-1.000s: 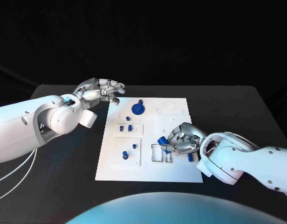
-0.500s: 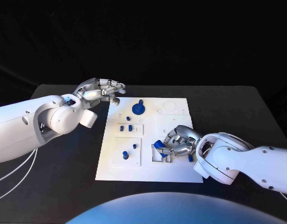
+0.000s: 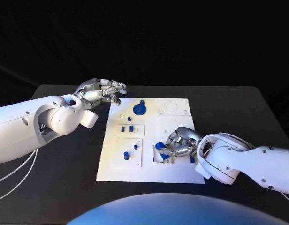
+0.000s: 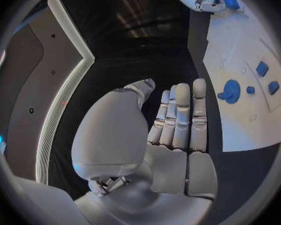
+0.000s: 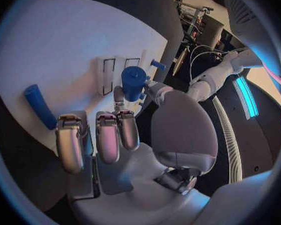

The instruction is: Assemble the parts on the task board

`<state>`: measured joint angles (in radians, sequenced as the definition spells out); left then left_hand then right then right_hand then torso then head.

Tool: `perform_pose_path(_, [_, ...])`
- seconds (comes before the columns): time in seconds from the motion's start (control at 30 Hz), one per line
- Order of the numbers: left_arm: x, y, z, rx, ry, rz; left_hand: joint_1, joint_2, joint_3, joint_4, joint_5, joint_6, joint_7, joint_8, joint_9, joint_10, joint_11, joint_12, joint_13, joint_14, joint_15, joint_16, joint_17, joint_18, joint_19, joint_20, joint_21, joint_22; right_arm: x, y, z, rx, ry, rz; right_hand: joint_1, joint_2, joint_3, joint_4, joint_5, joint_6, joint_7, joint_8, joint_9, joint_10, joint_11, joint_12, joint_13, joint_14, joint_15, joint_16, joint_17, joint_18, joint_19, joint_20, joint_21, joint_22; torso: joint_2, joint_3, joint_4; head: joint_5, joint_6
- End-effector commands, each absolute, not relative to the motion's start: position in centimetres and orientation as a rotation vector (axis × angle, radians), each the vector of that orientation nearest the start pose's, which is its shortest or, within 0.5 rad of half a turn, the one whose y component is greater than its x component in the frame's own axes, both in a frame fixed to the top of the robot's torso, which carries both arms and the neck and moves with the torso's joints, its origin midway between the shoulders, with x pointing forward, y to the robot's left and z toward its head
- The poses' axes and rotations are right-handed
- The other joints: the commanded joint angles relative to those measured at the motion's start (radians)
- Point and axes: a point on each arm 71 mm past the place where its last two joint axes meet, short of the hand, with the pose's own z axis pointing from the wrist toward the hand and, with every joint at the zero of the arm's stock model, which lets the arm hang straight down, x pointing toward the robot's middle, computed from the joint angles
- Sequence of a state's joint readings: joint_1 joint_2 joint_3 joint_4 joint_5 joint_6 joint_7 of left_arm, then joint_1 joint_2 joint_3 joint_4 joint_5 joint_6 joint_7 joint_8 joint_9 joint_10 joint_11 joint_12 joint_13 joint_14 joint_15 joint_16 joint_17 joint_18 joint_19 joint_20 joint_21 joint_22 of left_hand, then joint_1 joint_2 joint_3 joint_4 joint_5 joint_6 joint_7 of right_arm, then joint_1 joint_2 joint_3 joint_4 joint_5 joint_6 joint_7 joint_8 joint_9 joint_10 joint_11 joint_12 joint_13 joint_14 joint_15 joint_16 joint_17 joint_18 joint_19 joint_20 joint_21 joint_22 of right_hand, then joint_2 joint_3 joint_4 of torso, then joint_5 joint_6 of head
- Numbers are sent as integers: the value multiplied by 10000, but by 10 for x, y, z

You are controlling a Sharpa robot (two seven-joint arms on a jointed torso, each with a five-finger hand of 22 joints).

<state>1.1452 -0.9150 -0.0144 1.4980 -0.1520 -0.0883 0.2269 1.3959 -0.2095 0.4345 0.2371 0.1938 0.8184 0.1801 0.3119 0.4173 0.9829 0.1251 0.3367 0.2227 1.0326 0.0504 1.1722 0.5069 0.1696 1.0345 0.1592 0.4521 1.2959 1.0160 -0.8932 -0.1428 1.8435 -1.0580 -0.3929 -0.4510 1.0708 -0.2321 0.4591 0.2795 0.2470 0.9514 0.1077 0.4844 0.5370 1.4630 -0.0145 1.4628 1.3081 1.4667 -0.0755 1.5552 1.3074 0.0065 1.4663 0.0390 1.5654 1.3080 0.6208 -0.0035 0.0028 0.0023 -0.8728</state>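
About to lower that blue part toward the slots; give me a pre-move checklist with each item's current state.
1. Right hand holds the blue peg: ok, pinched between thumb and finger.
2. Peg over the slots near the board's front edge: ok, roughly; exact alignment cannot tell.
3. Slots free of parts: ok, they look empty in the right wrist view.
4. Left hand off the board: ok, beside its far left corner, holding nothing.
5. Loose blue rod out of the way: ok, it lies apart from the slots.
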Motion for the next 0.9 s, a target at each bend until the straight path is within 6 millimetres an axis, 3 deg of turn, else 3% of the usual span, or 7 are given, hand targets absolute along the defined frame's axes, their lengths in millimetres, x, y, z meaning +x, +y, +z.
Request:
perform_pose_path(0.03, [478,236,-204,-10386,17054,-15389,-78,12,-42,1,-34,-60,14,19,13,-63,-22,41,9,-21,43,-66,-13,99,90,4,-59,-12,360,-160,-284,3873,22044,7003,-180,36,-86,65,-73,672,-592,31,19,339,-72,-19,1555,959,-47,15,2267,-65,1045,-69,54,2628,4,0,12,-12,2])
perform_pose_path(0.4, [478,236,-204,-10388,17059,-15370,-78,18,-41,-5,-33,-55,10,31,17,-68,-22,44,11,-21,43,-66,-12,100,94,4,-68,-12,360,-157,-285,3675,22168,7036,-341,-13,-213,49,-191,689,-600,40,50,341,-77,-24,1558,959,-51,14,2267,-65,1045,-73,54,2628,-2,-2,-10,44,2])
perform_pose_path(0.77, [478,236,-204,-10386,17080,-15379,-78,18,-41,-5,-33,-55,10,31,17,-68,-22,44,11,-21,43,-66,-12,100,94,4,-68,-12,361,-154,-284,3626,21960,6958,-586,85,-349,86,-289,712,-611,53,92,328,-85,-54,1542,953,-58,1,2236,-65,1045,-79,54,2628,1,-3,-5,66,2])
perform_pose_path(0.83, [478,236,-204,-10387,17080,-15377,-75,25,-38,-16,-26,-62,9,39,18,-74,-23,47,13,-20,42,-65,-12,100,100,4,-78,-11,361,-154,-284,3621,21936,6949,-760,126,-551,89,-496,713,-622,60,131,327,-93,-62,1545,951,-64,-2,2230,-65,1045,-83,54,2628,0,-3,-6,70,2])
perform_pose_path(0.9, [478,236,-204,-10387,17080,-15378,-75,25,-38,-16,-26,-62,9,39,18,-74,-23,47,13,-20,42,-65,-12,100,100,4,-78,-11,362,-154,-284,3642,21883,6948,-896,222,-979,102,-980,712,-633,68,188,319,-103,-85,1539,951,-72,-6,2226,-65,1045,-90,54,2628,0,-6,-6,68,2])
